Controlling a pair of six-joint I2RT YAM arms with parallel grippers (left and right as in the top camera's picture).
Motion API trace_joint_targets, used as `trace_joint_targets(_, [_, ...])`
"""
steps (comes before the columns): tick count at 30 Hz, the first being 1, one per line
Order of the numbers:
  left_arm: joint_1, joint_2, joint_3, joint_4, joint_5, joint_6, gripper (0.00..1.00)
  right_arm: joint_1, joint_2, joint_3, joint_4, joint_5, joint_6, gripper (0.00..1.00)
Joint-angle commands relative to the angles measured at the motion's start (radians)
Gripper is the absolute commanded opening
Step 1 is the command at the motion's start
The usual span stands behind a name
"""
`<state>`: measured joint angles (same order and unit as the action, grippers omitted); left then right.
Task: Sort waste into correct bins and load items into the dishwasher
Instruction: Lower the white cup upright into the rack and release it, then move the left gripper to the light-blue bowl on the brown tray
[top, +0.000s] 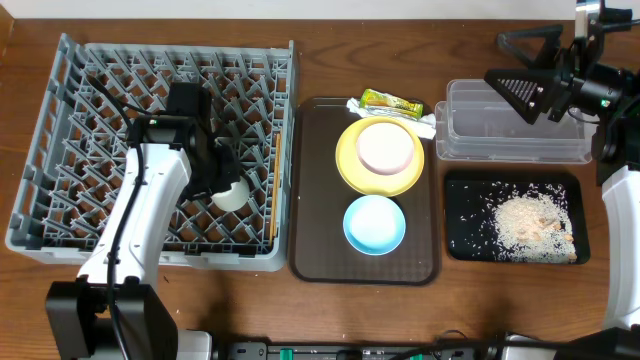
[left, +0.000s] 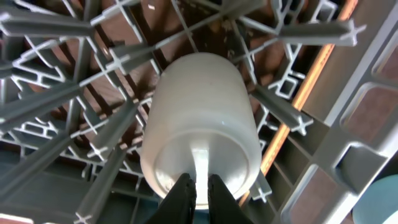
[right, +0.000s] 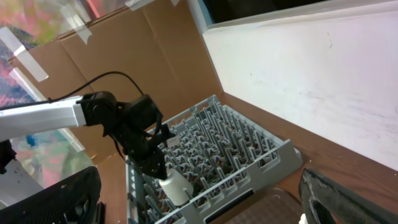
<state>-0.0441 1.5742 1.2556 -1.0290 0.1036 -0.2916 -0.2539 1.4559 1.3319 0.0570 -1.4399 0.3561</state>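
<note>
In the grey dishwasher rack (top: 60, 150), a white cup (top: 230, 195), low among the prongs near the right wall. On the brown tray (top: 315, 200) just beside the rack, a yellow plate (top: 350, 165) carrying a pink bowl (top: 386, 148), and nearer the front a blue bowl (top: 375, 224). At the tray's far edge, a yellow-green wrapper (top: 390, 102). Further right, a clear plastic bin (top: 510, 152), and in front of it a black tray (top: 460, 215) with scattered rice (top: 530, 220).

Inside of the clear bin hard to judge through its walls. In the overhead view, cup partly covered by the left arm.

Pinched at its near end, probably the mouth, by the left gripper (left: 198, 193), fingers almost together with only the thin wall between. Spread wide and grasping nothing, the right gripper (top: 522, 68), near the bin's far side.

Plain, smooth and white, a cylinder with rounded edge, tilted between grey prongs.
</note>
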Motion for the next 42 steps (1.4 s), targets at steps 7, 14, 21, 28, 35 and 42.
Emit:
trace_joint_targets(7, [0.0, -0.108, 0.033, 0.019, -0.02, -0.009, 0.13, -0.007, 0.003, 0.0, 0.0, -0.001, 0.002, 0.99])
trace_joint_targets(14, [0.0, -0.03, -0.091, 0.125, -0.04, -0.009, 0.13, -0.007, 0.003, 0.0, 0.0, -0.001, 0.002, 0.99])
trace_joint_targets(21, [0.0, 0.002, -0.105, 0.141, -0.041, -0.008, 0.12, -0.007, 0.003, 0.0, 0.0, -0.001, 0.002, 0.99])
trace_joint_targets(28, [-0.006, -0.208, 0.024, 0.112, 0.011, -0.009, 0.15, -0.007, 0.003, 0.0, 0.0, -0.001, 0.002, 0.99])
trace_joint_targets(35, [-0.234, -0.362, 0.006, 0.096, 0.106, -0.009, 0.51, -0.007, 0.003, 0.0, 0.0, -0.001, 0.002, 0.99])
trace_joint_targets(42, [-0.57, -0.19, 0.002, 0.204, 0.106, -0.009, 0.51, -0.007, 0.003, 0.0, 0.0, -0.001, 0.002, 0.99])
